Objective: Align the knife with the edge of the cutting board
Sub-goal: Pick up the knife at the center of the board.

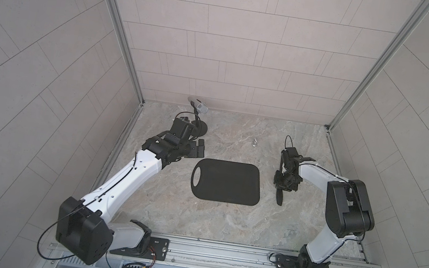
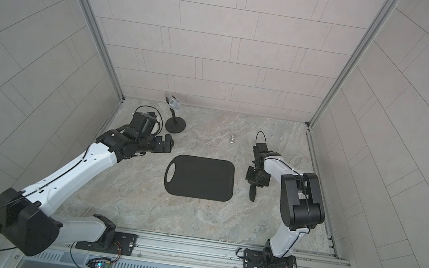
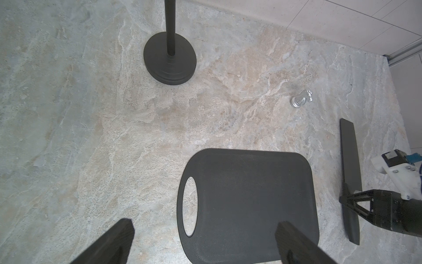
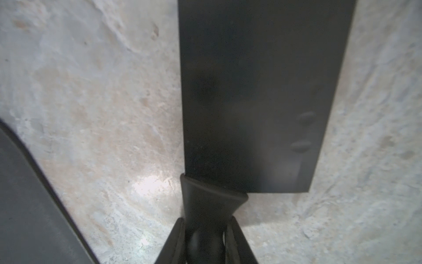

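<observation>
The cutting board [image 1: 226, 181] [image 2: 201, 177] lies flat mid-table, its oval handle hole toward the left arm. The black knife [image 3: 348, 155] sits a short gap off the board's right short side and runs roughly along it. Its wide blade [image 4: 262, 91] points to the back wall and its handle end [image 1: 279, 197] to the front. My right gripper [image 1: 281, 186] [image 4: 206, 224] is shut on the handle just behind the blade. Whether the blade rests on the table I cannot tell. My left gripper [image 1: 196, 149] [image 3: 204, 228] hangs open and holds nothing, behind the board's hole end [image 3: 189, 205].
A microphone stand with a round black base [image 1: 198, 128] [image 3: 170, 59] stands at the back left, close to the left wrist. A small silver metal piece [image 1: 254, 143] [image 3: 301, 100] lies behind the board. Tiled walls close in the left, right and back sides.
</observation>
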Controlling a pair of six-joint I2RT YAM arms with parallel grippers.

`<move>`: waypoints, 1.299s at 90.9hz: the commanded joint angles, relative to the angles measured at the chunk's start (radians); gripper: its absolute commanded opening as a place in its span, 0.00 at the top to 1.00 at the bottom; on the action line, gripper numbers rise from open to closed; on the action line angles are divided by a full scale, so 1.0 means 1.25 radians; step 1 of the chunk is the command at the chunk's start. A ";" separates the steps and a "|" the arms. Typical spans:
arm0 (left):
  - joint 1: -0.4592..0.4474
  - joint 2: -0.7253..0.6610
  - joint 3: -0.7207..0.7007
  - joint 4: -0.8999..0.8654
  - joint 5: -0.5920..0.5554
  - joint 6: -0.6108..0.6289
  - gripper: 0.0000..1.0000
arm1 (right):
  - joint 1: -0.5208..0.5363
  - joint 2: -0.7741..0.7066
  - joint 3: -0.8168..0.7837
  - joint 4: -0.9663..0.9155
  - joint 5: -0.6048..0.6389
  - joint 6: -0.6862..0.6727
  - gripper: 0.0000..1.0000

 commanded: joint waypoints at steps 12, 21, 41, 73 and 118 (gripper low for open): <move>0.009 -0.021 -0.011 0.008 0.021 -0.009 0.00 | 0.002 0.039 -0.030 -0.059 -0.034 0.002 0.86; 0.011 -0.021 -0.012 0.009 0.031 -0.011 0.00 | 0.002 0.027 -0.041 -0.047 -0.033 0.009 0.94; 0.011 -0.021 -0.012 0.010 0.036 -0.012 0.00 | 0.009 -0.028 -0.064 -0.020 -0.019 0.029 1.00; 0.011 -0.024 -0.011 0.012 0.074 -0.014 0.00 | 0.060 -0.151 -0.093 -0.022 0.000 0.066 1.00; 0.013 -0.026 -0.011 0.011 0.076 -0.017 0.00 | 0.133 -0.279 -0.123 -0.046 0.001 0.110 1.00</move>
